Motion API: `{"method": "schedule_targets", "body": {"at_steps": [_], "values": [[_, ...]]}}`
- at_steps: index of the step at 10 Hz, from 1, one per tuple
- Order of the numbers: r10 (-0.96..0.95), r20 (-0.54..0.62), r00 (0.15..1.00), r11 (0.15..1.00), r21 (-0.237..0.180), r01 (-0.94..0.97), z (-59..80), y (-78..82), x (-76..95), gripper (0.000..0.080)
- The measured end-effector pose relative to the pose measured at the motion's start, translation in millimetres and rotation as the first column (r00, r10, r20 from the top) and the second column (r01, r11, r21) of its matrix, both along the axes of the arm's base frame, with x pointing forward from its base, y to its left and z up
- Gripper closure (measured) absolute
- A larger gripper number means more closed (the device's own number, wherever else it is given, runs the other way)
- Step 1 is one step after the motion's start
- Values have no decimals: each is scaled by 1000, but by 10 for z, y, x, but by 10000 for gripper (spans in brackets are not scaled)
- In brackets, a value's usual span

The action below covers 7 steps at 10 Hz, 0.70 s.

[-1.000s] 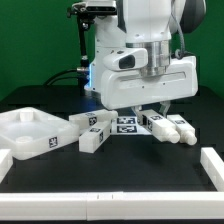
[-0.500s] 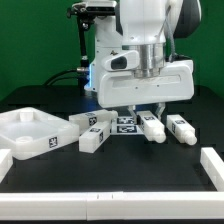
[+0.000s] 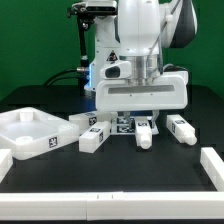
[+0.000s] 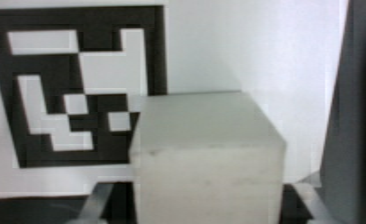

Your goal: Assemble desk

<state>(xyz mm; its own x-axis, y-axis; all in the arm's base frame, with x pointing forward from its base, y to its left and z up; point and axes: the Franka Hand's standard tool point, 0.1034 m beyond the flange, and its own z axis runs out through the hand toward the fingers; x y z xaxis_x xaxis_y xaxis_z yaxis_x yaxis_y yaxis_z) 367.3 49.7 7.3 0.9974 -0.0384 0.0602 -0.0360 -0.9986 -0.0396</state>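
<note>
loose legs (image 3: 181, 128) close beside hand (image 3: 145, 117)

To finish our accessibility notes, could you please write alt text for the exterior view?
The arm's gripper grips a white leg at the middle of a black table. The panel lies at the exterior view's left with a second leg beside it; a third leg lies at the exterior view's right.

A flat green wall (image 3: 30, 50) fills the back of the room. A thin black metal frame (image 3: 82, 40) stands in the upper left. The flat black worktop (image 3: 110, 165) has low white edge strips (image 3: 212, 165) at the lower right and bottom.
</note>
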Motion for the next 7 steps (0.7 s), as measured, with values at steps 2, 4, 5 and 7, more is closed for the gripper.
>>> {"method": "schedule_targets", "body": {"at_steps": [2,4,5,7], "values": [[-1,-1,1000,1000,0,1,-2,-4,-2,328],[5,-6,1000,1000,1,-5,5,-9,-7,191],[19,-22,1000,1000,9,-18,108,-36,3,163],[66,-56,996,997,43,-63,509,-199,133,152]]}}
